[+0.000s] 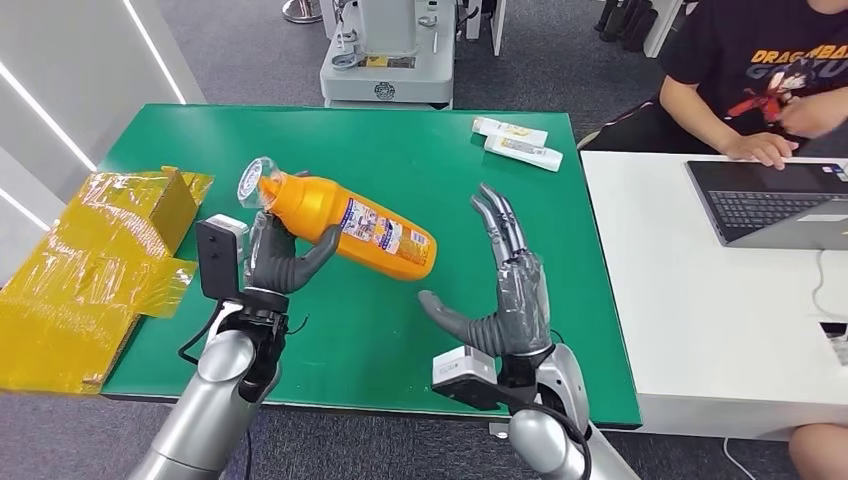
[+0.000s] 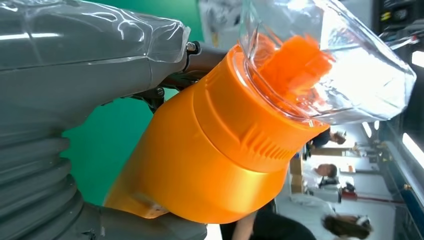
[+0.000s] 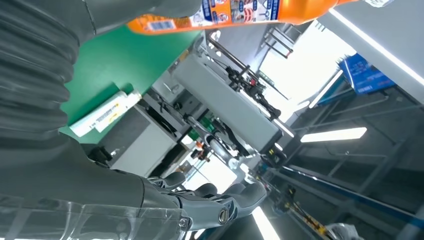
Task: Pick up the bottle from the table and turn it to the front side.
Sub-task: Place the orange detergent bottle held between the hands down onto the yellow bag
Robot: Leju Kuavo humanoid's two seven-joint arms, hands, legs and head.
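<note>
Orange bottle [image 1: 345, 222] | gripped near neck | left robot hand [image 1: 278, 258]

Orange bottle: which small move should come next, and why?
Probably carry the orange bottle left toward the yellow box with the left hand alone, because the left hand already grips it near the cap, tilted above the green table.

Orange bottle [image 1: 345, 222] in the left hand [image 1: 283, 258] (tilted, above the green table [image 1: 400, 160]), right hand [image 1: 505, 290] spread alongside
</note>
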